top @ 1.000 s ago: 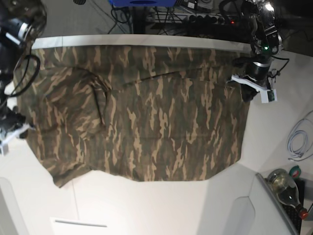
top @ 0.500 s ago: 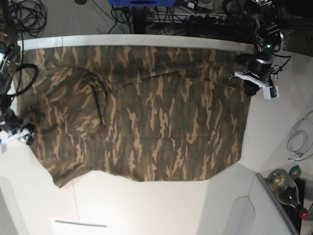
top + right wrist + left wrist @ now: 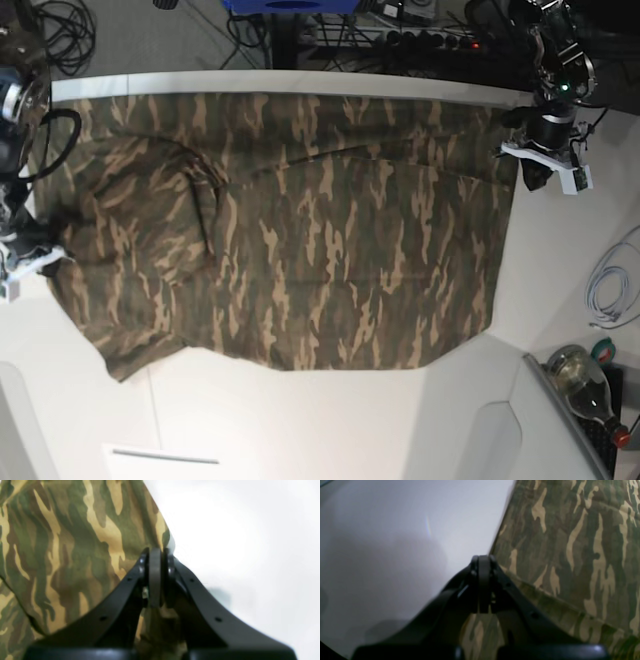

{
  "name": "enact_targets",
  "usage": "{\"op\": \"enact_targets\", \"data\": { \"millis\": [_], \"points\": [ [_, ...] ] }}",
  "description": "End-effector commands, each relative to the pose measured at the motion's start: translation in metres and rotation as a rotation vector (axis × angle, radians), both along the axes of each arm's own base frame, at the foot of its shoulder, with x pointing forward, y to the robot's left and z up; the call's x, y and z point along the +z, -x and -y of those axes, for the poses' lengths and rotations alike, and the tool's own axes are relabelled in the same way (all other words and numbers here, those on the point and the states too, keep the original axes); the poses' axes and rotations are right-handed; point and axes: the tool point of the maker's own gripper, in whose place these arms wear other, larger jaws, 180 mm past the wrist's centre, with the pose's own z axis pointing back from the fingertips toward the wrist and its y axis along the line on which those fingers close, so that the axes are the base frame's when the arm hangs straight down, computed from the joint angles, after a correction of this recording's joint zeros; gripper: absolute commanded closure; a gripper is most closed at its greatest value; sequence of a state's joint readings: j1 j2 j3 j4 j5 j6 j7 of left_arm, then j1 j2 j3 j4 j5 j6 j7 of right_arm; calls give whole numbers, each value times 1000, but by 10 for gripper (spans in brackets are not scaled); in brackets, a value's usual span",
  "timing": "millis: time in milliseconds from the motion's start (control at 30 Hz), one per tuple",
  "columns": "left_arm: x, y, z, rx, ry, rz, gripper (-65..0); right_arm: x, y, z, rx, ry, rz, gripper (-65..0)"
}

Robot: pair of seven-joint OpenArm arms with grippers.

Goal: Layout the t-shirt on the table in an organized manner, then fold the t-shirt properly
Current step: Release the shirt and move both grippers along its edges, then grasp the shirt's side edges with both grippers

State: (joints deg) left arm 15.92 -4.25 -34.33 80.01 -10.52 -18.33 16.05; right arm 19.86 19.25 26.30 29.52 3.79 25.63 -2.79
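The camouflage t-shirt [image 3: 300, 250] lies spread wide over the white table [image 3: 300, 420], its collar [image 3: 200, 195] on the left half. My left gripper [image 3: 533, 176] is at the shirt's upper right corner. In the left wrist view that gripper [image 3: 483, 562] is shut, with nothing between its fingers. My right gripper [image 3: 42, 258] sits at the shirt's left edge. The right wrist view shows this gripper [image 3: 155, 555] shut on the edge of the t-shirt [image 3: 62, 542], with bare table [image 3: 237, 530] beside it.
A glass bottle [image 3: 585, 385] and a coiled white cable [image 3: 612, 290] lie at the right edge. Cables and a power strip [image 3: 430, 40] run behind the table's back edge. A raised white panel [image 3: 480, 430] stands at the front right.
The left gripper has moved right and back, leaving the shirt's right edge where it was. The right gripper opened, then shut again on the shirt's left edge.
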Motion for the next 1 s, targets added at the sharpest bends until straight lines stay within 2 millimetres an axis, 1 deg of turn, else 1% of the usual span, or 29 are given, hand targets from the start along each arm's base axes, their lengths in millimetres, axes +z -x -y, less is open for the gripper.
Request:
{"op": "enact_targets", "data": {
  "millis": [0,67,133,233,300,333,400,467,500,633,667,733,800,867,900,967],
  "points": [
    [13,-8,-6,-5,-23,44,0,20,-11,7,3,32,72,0],
    [13,-8,-6,-5,-23,44,0,26,-2,-1,42,70,70,0],
    [13,-8,-6,-5,-23,44,0,33,8,-15,86,101,53,0],
    [12,-8,-5,-8,-22,43,0,48,24,-49,191,109,66,0],
    [13,-9,-5,-9,-22,45,0,62,35,-71,247,97,97,0],
    [13,-9,-5,-10,-23,44,0,68,42,-75,257,106,93,0],
    [13,-9,-5,-10,-23,44,0,73,57,-83,276,112,56,0],
    [13,-9,-5,-10,-23,44,0,72,71,-92,288,107,16,0],
    [13,-9,-5,-10,-23,44,0,68,79,-94,294,106,-15,0],
    [12,-9,-4,-11,-22,42,0,46,105,-111,298,55,-124,0],
    [12,-9,-4,-11,-22,42,0,41,110,-114,300,44,-153,-17],
    [12,-9,-4,-11,-22,42,0,34,122,-119,308,32,-215,-99],
    [12,-9,-5,-9,-22,43,0,39,121,-120,315,41,-220,-212],
    [12,-8,-6,-7,-23,43,0,50,112,-118,314,60,-185,-294],
    [12,-8,-6,-7,-23,43,0,58,102,-113,302,70,-159,-312],
    [12,-8,-6,-5,-23,43,0,73,75,-100,258,73,-103,-312]
  ]
}}
